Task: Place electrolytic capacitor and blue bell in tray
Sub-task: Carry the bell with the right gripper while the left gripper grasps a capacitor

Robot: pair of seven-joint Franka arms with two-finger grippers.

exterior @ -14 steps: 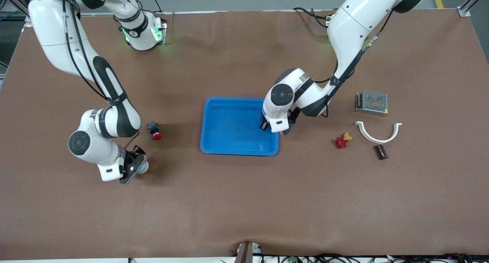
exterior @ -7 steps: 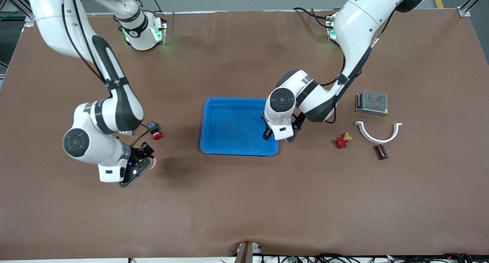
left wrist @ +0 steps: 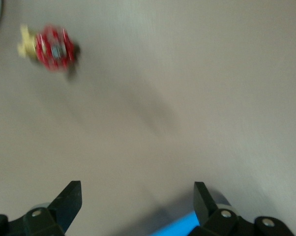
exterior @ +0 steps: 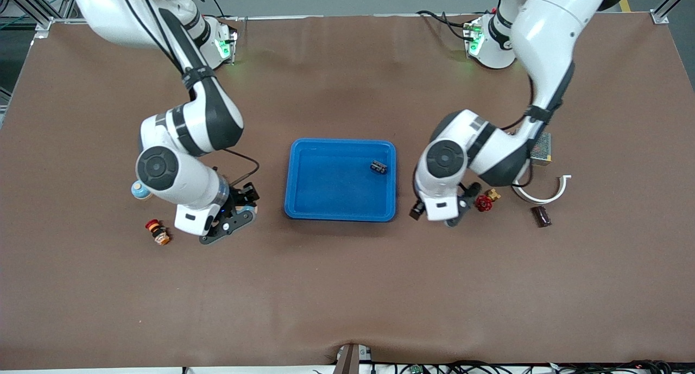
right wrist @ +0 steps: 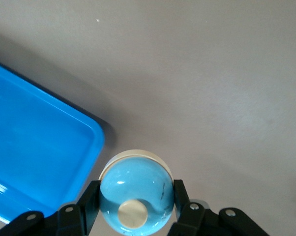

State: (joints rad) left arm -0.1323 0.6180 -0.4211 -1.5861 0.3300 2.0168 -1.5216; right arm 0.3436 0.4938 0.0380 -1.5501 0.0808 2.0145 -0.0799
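The bright blue tray (exterior: 342, 217) lies mid-table. A small dark capacitor (exterior: 379, 167) lies in it, by the rim toward the left arm's end. My right gripper (exterior: 239, 214) is shut on the light-blue bell (right wrist: 138, 182) with its cream button. It holds the bell over bare table just beside a tray corner (right wrist: 91, 135). My left gripper (exterior: 434, 216) is open and empty over bare table between the tray and a red valve (exterior: 483, 202). Its wrist view shows the spread gripper (left wrist: 135, 189), the valve (left wrist: 52, 42) and a strip of the tray (left wrist: 182, 228).
A light-blue and tan round thing (exterior: 140, 189) and a red-orange push button (exterior: 157, 232) lie toward the right arm's end. A white curved bracket (exterior: 543, 195), a dark brown cylinder (exterior: 541, 215) and a metal power supply (exterior: 543, 149) lie toward the left arm's end.
The left gripper let go of the capacitor in the tray and moved out toward the red valve. The right arm carried the bell to beside the tray.
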